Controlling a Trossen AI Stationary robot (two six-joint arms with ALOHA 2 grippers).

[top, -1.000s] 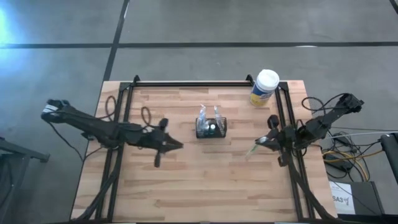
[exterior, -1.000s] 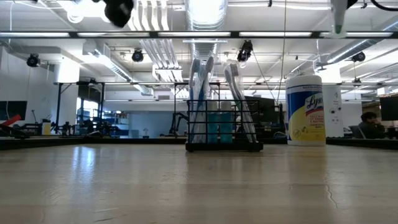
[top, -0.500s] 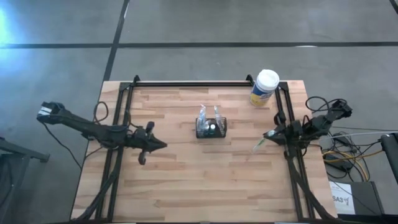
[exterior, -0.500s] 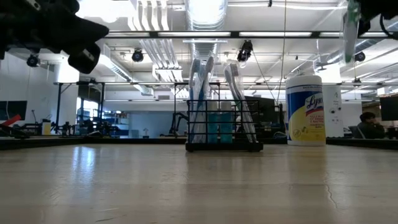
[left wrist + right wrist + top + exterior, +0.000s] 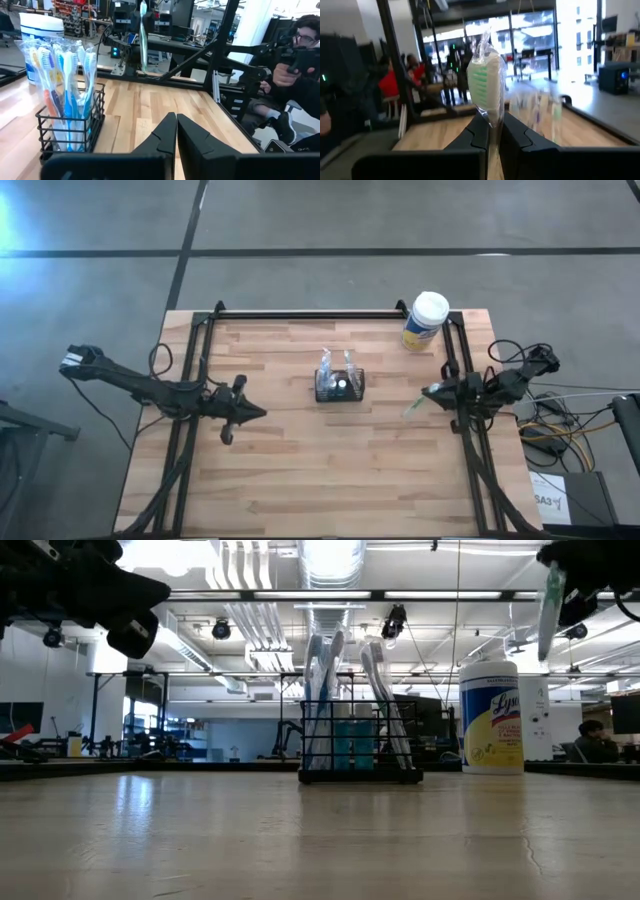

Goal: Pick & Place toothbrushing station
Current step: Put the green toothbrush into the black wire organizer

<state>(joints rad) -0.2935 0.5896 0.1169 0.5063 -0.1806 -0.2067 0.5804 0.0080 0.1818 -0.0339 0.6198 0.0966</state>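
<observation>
The black wire toothbrush holder [image 5: 339, 386] stood at mid-table, filled with wrapped brushes. The right gripper [image 5: 431, 393] was held raised near the table's right edge, pinching a wrapped green toothbrush [image 5: 487, 90], so the holder lay toward the table's centre from it. The left gripper [image 5: 252, 412], pressed together and empty, waited left of the holder.

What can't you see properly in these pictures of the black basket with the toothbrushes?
- Black wire holder: high view, too small to count the wrapped toothbrushes.
- White-capped yellow-labelled canister: low view, the label's brand word runs round its curve out of sight.
- Green-bristled wrapped toothbrush in the right gripper: right wrist view, handle hidden between the fingers.
- Person: left wrist view, cut off by the picture's edge.
</observation>
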